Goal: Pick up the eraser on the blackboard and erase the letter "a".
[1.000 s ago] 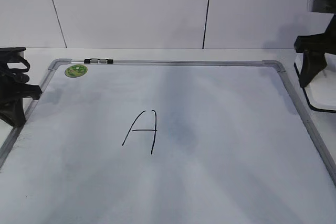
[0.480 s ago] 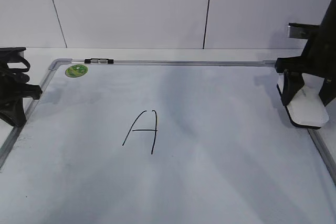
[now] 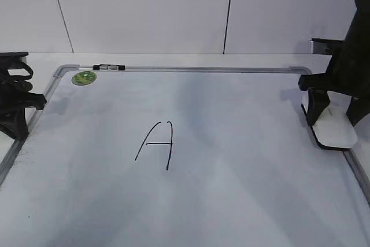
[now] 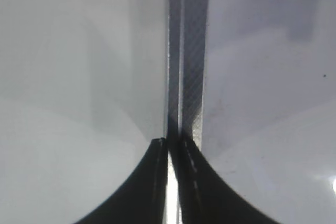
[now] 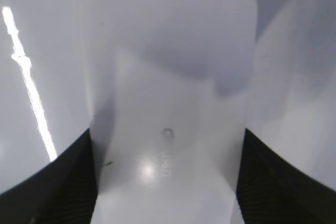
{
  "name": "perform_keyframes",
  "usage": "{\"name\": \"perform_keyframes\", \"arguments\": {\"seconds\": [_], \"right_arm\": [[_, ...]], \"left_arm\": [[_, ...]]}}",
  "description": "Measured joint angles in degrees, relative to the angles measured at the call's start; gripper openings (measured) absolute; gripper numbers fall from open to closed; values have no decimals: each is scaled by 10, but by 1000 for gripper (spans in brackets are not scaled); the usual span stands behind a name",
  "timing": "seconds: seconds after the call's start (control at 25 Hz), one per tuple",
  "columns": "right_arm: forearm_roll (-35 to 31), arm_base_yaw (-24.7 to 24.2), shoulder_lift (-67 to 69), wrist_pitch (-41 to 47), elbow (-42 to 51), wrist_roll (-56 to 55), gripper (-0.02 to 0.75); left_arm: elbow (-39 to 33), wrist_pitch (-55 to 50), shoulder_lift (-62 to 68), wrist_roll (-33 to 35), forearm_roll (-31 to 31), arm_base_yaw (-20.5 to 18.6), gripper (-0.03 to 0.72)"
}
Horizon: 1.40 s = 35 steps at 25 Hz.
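Observation:
The white eraser [image 3: 334, 128] sits between the black fingers of my right gripper [image 3: 330, 118], which is shut on it, low over the right edge of the blackboard [image 3: 243, 160]. Whether its underside touches the board I cannot tell. In the right wrist view the eraser [image 5: 170, 93] fills the gap, with both fingers [image 5: 79, 182] pressed against its long sides around the right gripper [image 5: 167, 135]. The letter "a" is in view on the board. My left gripper [image 3: 16, 103] rests shut at the board's left edge, and the left gripper [image 4: 170, 141] hangs over the frame [image 4: 190, 51].
A large capital "A" [image 3: 156, 144] is drawn in black left of the board's middle. A round green sticker [image 3: 84, 77] marks the far left corner, next to a small black-and-silver clip [image 3: 108, 67] on the top frame. A white wall stands behind.
My right gripper has carried the eraser leftward and down, from beyond the board's right side to just over its right edge. The left arm has not moved.

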State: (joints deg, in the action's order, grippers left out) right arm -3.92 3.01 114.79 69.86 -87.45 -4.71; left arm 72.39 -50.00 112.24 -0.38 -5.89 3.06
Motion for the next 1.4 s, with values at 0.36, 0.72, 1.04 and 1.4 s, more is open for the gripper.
{"name": "perform_keyframes", "arguments": {"seconds": [0.36,0.72,1.04,1.4], "right_arm": [[1,0,0,0,0,1,543],[1,0,5,0,0,1,543],[2,0,16,0,0,1,543],[5,0,16,0,0,2,543]], "left_arm": [[0,0,0,0,0,0,36],[0,1,0,0,0,0,36],[0,1,0,0,0,0,36],[0,2,0,0,0,0,36]]}}
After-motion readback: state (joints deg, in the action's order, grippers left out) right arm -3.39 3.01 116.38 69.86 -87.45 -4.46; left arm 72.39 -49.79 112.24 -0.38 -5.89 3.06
